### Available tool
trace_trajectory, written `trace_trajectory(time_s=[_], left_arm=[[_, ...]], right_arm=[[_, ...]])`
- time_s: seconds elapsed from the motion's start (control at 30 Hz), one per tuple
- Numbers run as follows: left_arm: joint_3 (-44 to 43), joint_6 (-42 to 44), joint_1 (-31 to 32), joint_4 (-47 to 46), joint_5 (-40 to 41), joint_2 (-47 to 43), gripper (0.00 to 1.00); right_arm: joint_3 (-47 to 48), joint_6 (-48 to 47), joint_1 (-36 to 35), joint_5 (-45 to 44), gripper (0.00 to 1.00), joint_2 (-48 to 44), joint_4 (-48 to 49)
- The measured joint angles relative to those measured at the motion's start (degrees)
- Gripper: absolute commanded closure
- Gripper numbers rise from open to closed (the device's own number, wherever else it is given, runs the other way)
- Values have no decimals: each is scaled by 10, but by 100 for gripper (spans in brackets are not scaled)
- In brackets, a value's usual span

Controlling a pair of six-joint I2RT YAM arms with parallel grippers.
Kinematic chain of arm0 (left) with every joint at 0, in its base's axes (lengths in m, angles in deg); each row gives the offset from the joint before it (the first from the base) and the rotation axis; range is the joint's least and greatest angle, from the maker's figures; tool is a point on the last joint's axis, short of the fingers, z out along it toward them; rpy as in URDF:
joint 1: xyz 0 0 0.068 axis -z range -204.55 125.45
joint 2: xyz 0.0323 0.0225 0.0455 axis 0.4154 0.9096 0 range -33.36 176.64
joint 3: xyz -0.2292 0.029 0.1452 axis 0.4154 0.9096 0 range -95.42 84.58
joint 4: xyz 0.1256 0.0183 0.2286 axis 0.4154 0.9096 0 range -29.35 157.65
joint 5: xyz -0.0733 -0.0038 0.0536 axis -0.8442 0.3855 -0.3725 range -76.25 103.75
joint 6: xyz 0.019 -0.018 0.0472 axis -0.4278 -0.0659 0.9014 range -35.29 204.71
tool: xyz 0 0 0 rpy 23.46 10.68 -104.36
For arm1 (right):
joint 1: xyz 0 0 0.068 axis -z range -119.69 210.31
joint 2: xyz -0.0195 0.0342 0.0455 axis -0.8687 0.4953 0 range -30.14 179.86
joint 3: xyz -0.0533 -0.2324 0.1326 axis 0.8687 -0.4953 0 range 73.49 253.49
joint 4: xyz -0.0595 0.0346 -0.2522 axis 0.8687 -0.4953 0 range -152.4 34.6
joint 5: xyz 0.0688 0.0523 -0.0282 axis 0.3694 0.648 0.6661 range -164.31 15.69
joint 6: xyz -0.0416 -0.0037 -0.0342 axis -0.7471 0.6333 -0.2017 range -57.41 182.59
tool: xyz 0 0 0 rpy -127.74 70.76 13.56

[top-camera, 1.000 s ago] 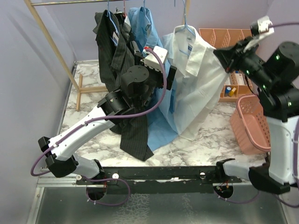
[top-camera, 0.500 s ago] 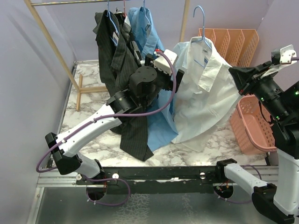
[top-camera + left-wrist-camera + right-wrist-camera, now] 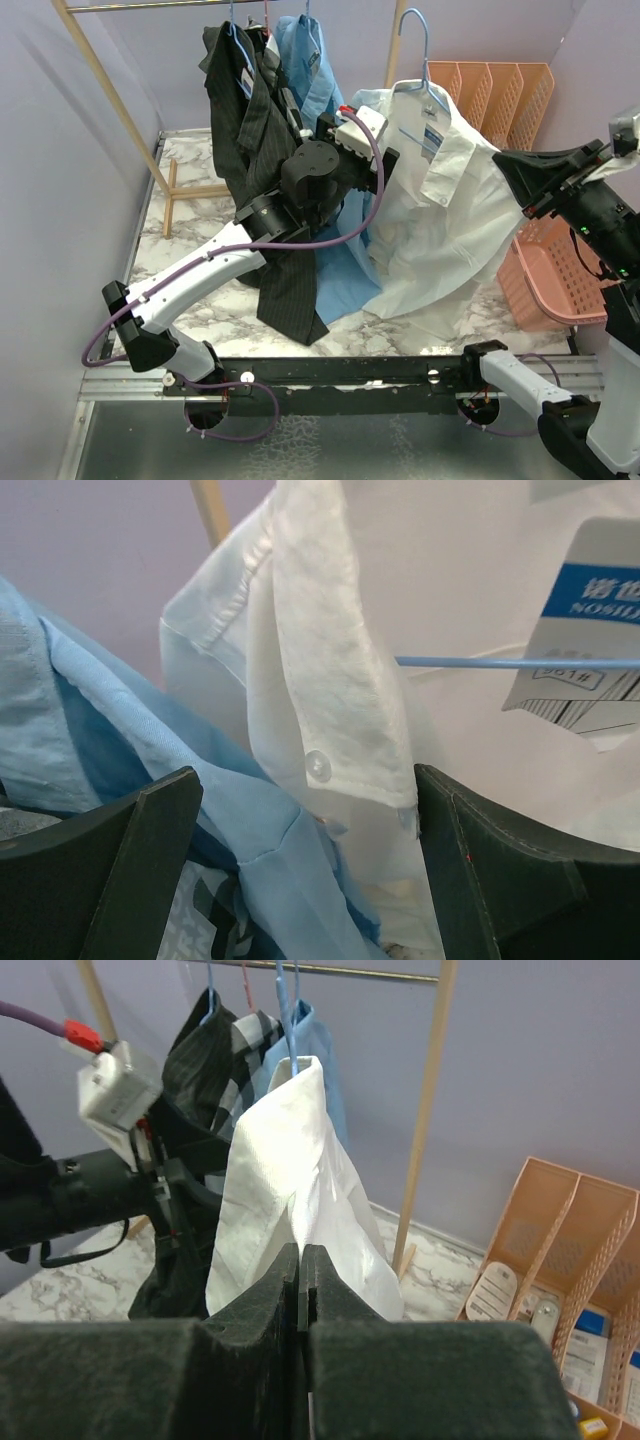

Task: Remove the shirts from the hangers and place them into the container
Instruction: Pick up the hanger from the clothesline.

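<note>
Pinching a fold of the white shirt (image 3: 450, 220) with the right gripper (image 3: 300, 1255), jaws pressed flat together on the cloth in the right wrist view. Holding that shirt stretched out over the table (image 3: 200, 300), between the wooden rack (image 3: 110, 95) and the salmon-pink basket (image 3: 555, 285), lower edge resting on the marble. Carrying a light blue hanger (image 3: 417, 45) inside the collar, hook up in the air just right of the rack's right post, wire crossing a blue-and-white label (image 3: 590, 590). Reaching toward the collar with the left gripper (image 3: 308, 780), jaws spread wide and clamped on nothing, white collar and one button between the fingers (image 3: 140, 870), light blue shirt (image 3: 90, 700) beside the left one. Hanging at the rack behind: light blue shirt, checked shirt (image 3: 245, 1035) and pinstriped black shirt (image 3: 285, 290), the last draped down onto the table. Sitting at the table's right edge, the basket, with the peach file organizer (image 3: 490, 85) beyond it by the back wall.
</note>
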Motion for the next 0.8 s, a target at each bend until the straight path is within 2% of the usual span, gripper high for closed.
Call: trace_trajectory(time_s=[0.43,0.8], left_arm=[[1,5,0,-29,0,3,14],[28,9,0,-47,-23,-29,17]], right_arm=[[11,-22,0,26,99,-52,-1],[-45,-31,2,44,99,-90,-3]])
